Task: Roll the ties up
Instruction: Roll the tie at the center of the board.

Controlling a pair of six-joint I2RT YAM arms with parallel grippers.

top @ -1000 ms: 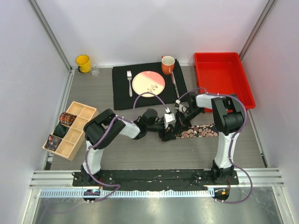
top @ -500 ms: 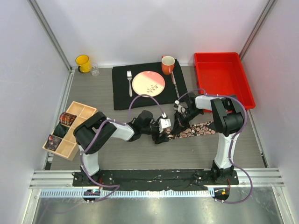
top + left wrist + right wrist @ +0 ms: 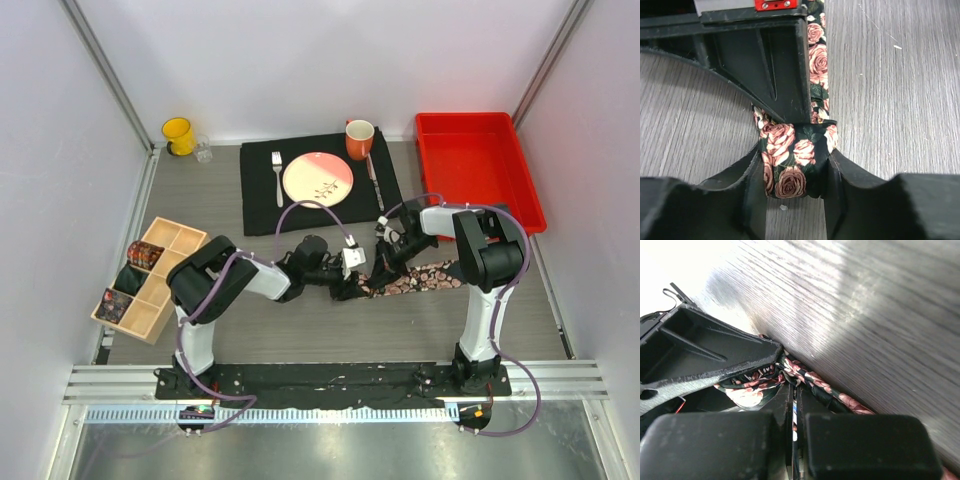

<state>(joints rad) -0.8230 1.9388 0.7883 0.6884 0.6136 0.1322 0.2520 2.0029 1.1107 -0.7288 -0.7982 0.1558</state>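
A black tie with pink roses (image 3: 425, 277) lies as a strip on the table, its left end rolled into a small coil (image 3: 795, 157). My left gripper (image 3: 352, 284) is shut on that coil, one finger (image 3: 752, 180) on each side of it. The strip (image 3: 817, 55) runs away from the coil under the right gripper's finger. My right gripper (image 3: 381, 260) is shut on the tie's fabric (image 3: 805, 377) right next to the coil, with cloth in the thin gap between its fingers (image 3: 782, 407). Three rolled ties, two red-brown ones (image 3: 143, 254) and a dark green one (image 3: 113, 303), sit in the wooden organizer (image 3: 170, 262).
A black placemat (image 3: 262, 205) at the back holds a plate (image 3: 318, 178), a fork (image 3: 277, 176) and an orange mug (image 3: 359, 138). A red bin (image 3: 478, 168) stands back right. A yellow mug (image 3: 178, 134) and a glass (image 3: 204, 152) stand back left.
My left arm swung its elbow left while its gripper stayed on the coil. The coiled end shifted slightly left. The right gripper stayed at the tie.
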